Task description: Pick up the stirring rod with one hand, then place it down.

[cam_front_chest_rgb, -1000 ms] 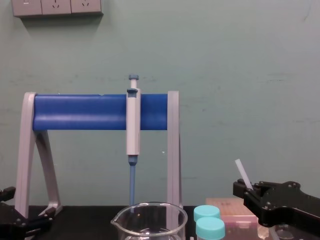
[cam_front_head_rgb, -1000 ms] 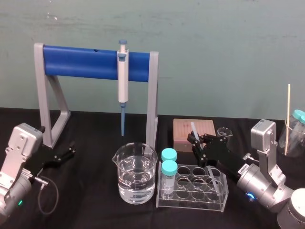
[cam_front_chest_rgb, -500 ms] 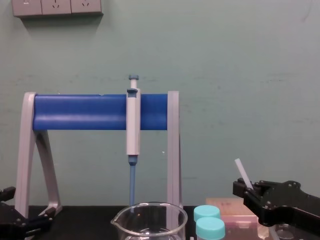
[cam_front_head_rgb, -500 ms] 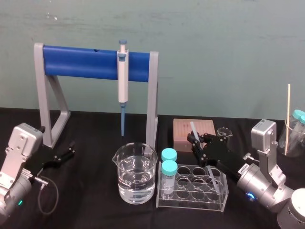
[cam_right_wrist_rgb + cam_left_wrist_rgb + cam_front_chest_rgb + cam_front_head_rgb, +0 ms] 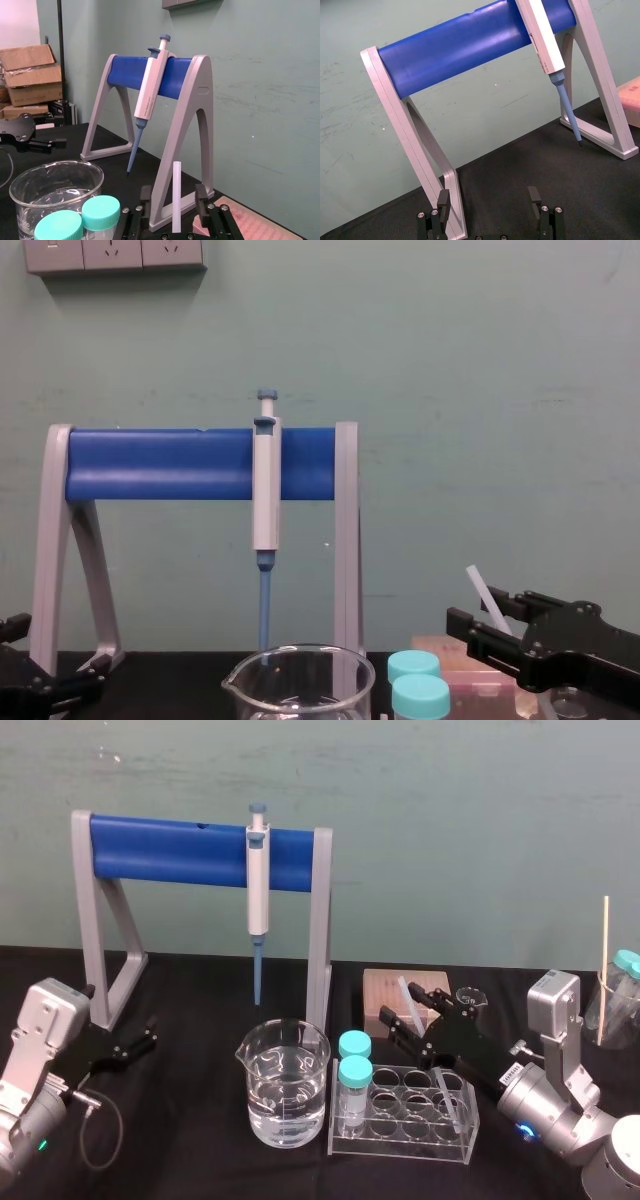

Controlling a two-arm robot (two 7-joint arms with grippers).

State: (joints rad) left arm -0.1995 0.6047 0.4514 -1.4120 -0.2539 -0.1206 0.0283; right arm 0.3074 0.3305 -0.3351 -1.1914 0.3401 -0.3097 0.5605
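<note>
Left gripper [image 5: 148,1036] [image 5: 489,200]: black, jointed, hanging low at the table's left side beside the stand's foot; its fingers are standing wide apart and gripping nothing.

Grey-legged stand with a blue cylindrical crossbar [image 5: 170,850]: carrying a white-bodied pipette with a blue tip [image 5: 258,890], tip pointing down.

Clear glass beaker holding water [image 5: 286,1090]: sitting in front of the stand.

Clear plastic tube rack [image 5: 400,1132]: holding two teal-capped vials [image 5: 354,1072] at its left end.

Long, thin, translucent white stirring rod [image 5: 406,992] [image 5: 176,195] [image 5: 482,592]: standing with its lower end in the right part of the rack. Its long axis is running close to vertical, the top leaning toward the robot's left.

Right gripper [image 5: 410,1002] [image 5: 173,188] [image 5: 485,607]: black, reaching in over the rack. Its fingers [image 5: 201,195] are flanking the rod's upper part, with a gap showing on each side in the right wrist view. Half a second ago they were closed on the rod; they have since spread, and the rod is keeping much the same lean.

Pinkish-brown square box [image 5: 430,982]: lying behind the rack.

White label on the right arm [image 5: 508,1073]: its print cannot be read.
</note>
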